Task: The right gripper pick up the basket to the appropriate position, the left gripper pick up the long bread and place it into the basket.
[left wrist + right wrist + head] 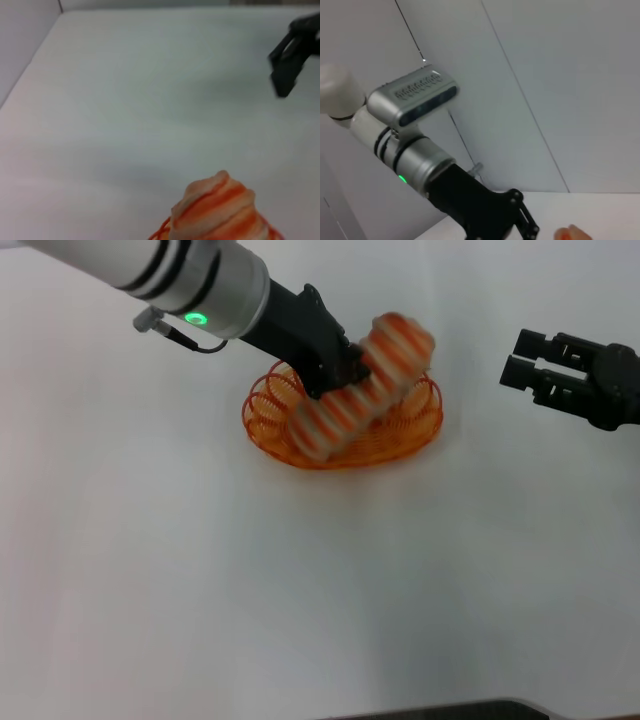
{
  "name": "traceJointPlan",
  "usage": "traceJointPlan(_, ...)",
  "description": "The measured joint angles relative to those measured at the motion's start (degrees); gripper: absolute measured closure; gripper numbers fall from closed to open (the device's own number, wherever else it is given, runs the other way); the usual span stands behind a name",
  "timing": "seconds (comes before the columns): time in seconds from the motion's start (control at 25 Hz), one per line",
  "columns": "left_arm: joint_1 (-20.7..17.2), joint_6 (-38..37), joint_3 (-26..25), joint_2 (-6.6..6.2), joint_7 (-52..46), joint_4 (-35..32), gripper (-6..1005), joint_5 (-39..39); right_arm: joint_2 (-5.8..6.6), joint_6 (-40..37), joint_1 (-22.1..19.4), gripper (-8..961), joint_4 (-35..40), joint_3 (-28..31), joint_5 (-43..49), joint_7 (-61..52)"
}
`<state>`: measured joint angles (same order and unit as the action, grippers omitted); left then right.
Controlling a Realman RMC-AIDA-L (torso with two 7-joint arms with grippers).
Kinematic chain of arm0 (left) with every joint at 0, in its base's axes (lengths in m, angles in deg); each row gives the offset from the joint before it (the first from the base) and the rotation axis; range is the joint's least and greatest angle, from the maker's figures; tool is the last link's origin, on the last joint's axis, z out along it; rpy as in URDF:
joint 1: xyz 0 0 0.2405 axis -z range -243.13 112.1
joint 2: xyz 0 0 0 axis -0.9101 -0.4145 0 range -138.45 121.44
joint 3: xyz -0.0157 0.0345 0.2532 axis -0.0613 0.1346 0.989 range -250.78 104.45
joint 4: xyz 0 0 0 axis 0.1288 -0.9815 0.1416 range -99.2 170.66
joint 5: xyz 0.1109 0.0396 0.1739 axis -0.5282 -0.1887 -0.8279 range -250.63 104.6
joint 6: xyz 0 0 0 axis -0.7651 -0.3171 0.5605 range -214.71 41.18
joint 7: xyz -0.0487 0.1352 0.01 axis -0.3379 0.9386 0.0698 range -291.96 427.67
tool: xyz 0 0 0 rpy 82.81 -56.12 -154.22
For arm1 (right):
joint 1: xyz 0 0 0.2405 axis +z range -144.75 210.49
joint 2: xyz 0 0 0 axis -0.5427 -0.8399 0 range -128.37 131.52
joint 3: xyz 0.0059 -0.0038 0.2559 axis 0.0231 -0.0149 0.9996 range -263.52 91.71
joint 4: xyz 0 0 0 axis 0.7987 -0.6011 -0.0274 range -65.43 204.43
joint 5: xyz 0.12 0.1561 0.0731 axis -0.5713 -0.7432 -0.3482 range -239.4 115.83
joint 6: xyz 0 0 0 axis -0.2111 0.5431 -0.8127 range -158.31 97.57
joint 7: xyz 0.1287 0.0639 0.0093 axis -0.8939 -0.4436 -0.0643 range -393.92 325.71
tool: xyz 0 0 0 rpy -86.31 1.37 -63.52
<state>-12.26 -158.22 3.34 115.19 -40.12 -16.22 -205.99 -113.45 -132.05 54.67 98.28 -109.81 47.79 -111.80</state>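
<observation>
White table [200, 590] carrying the basket [270, 410] near centre. Long bread [362, 395] tilting over it, near end dipping inside, far end riding above the rim. Left gripper [345, 370] clamping the bread mid-length, seemingly. Right gripper [525, 365] idling well apart, jaws mostly open, holding nothing. Best handling: levelling the loaf along the basket's long axis and lowering before releasing, so it isn't tipping out.
</observation>
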Motion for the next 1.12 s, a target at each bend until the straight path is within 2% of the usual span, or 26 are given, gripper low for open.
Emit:
traceJointPlan(0.08, 0.5, 1.2, 0.7, 0.36, 0.0, 1.0, 894, -1.6, -0.01, 0.0, 0.0, 277, -0.5, 0.0, 0.1, 0.3)
traceJointPlan(0.48, 0.3, 1.7, 0.8, 0.37, 0.1, 1.8, 838, -1.6, -0.02, 0.0, 0.2, 277, -0.7, -0.1, 0.1, 0.3)
traceJointPlan(0.68, -0.2, -0.5, -1.3, 0.32, 0.1, 0.1, 747, -0.2, -0.02, 0.0, 0.5, 277, -0.7, -0.1, 0.1, 0.3)
traceJointPlan(0.84, -2.9, -0.6, -4.3, 0.36, 0.6, -3.7, 674, 2.3, 0.03, 0.0, 0.6, 277, -0.7, -0.1, 0.1, 0.2)
traceJointPlan(0.92, -6.1, -0.7, -7.6, 0.36, 2.4, -6.3, 638, 7.3, 0.1, 0.1, 0.7, 277, -0.7, -0.1, 0.1, 0.2)
traceJointPlan(1.04, -10.0, -2.4, -12.9, 0.11, 5.6, -6.7, 519, 14.6, 0.12, 0.3, 0.7, 277, -0.7, -0.2, 0.1, 0.3)
traceJointPlan(1.12, -11.5, -4.9, -17.1, -0.06, 6.5, -4.8, 439, 16.8, 0.12, 0.7, 0.8, 277, -0.7, -0.4, 0.2, 0.3)
